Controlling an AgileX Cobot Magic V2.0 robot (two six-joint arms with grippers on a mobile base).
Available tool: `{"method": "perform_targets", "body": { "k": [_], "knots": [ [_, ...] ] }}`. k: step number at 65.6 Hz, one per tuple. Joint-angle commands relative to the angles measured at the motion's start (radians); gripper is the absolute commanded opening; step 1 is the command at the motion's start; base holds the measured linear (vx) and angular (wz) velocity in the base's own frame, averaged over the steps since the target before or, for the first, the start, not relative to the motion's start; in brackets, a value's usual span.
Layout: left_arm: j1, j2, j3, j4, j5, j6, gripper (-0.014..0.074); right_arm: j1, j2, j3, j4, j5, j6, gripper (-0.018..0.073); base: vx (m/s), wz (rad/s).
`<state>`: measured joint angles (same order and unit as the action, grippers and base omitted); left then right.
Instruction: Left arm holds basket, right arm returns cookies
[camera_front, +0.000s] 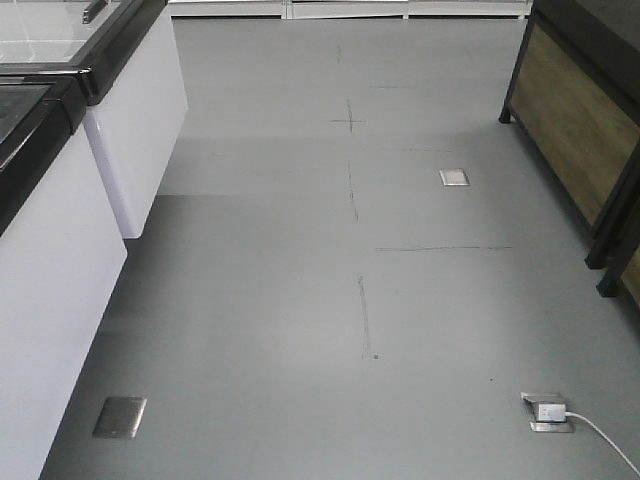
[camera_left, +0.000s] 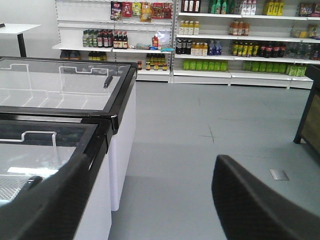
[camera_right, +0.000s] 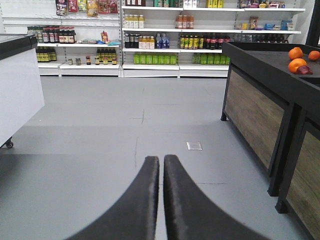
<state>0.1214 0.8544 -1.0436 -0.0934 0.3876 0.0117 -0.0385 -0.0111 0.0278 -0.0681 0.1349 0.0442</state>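
Observation:
The basket and the cookies are out of view in every frame. In the left wrist view my left gripper (camera_left: 150, 165) is open, its two black fingers (camera_left: 260, 205) wide apart with only grey floor between them, beside a white chest freezer (camera_left: 65, 85). In the right wrist view my right gripper (camera_right: 161, 159) is shut and empty, its two fingers (camera_right: 145, 195) pressed nearly together above the floor. Neither arm shows in the front view.
White chest freezers with glass lids (camera_front: 60, 180) line the left. A black and wood display stand (camera_front: 580, 120) is on the right, with oranges (camera_right: 296, 64) on it. Stocked shelves (camera_right: 165, 45) stand at the back. Floor sockets (camera_front: 547, 411), one with a white cable, lie ahead.

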Motion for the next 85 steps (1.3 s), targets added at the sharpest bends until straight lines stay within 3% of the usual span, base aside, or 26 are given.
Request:
{"method": "perform_targets", "body": {
  "k": [1,12,38,53,70,85],
  "knots": [
    [0.025,0.004,-0.03,-0.01,-0.111,-0.04,0.0502,0.003,-0.013,0.018,-0.005,-0.073,-0.009,-0.0006,0.0,0.0],
    [0.161,0.007,-0.03,-0.011,-0.119,-0.141,0.0502,0.003,-0.013,0.018,-0.005,-0.073,-0.009,-0.0006,0.0,0.0],
    [0.467,-0.023,-0.03,-0.011,-0.052,-0.167,0.0502,0.003,-0.013,0.018,-0.005,-0.073,-0.009,-0.0006,0.0,0.0],
    [0.572,-0.069,-0.03,-0.011,-0.029,-0.234,0.0502,0.003,-0.013,0.018,-0.005,-0.073,-0.009,-0.0006,0.0,0.0],
    [0.597,-0.069,-0.029,-0.011,-0.022,-0.476,0.0502,0.003,-0.013,0.018,-0.005,-0.073,-0.009,-0.0006,0.0,0.0],
    [0.597,-0.015,-0.011,-0.012,-0.041,-0.803,0.0502,0.003,-0.013,0.018,-0.005,-0.073,-0.009,-0.0006,0.0,0.0]
  ]
}}
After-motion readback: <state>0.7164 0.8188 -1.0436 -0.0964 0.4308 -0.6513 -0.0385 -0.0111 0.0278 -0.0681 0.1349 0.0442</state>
